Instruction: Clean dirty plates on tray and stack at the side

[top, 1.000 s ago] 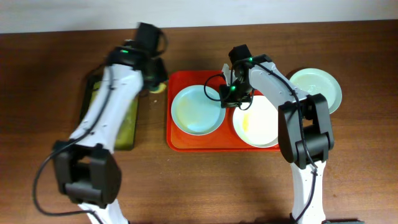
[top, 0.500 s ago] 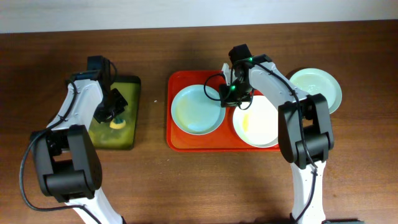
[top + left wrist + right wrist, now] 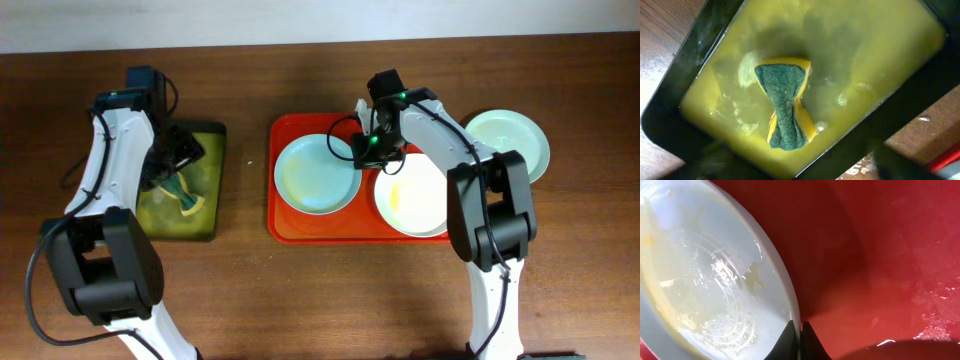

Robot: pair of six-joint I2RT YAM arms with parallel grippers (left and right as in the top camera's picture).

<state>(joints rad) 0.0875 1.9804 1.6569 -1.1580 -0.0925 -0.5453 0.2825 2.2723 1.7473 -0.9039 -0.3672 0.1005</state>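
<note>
- On the red tray (image 3: 285, 225), a mint-blue plate (image 3: 315, 180) is being pinched at its rim by the right gripper (image 3: 800, 330).
- Beside it, a creamy white plate (image 3: 425, 205) is lying yellow-smeared and is being judged uncleaned.
- Off the tray, a second mint-blue plate (image 3: 510, 140) is sitting on the table (image 3: 580, 250), seemingly finished.
- Over the black tray (image 3: 670, 120), the left gripper (image 3: 172, 160) is being held spread and empty, with the sponge (image 3: 785, 105) lying loose in yellow liquid (image 3: 865, 60).

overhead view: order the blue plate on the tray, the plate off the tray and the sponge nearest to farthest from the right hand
1. blue plate on the tray: rim pinched in the right hand.
2. plate off the tray: far right.
3. sponge: far left.
</note>
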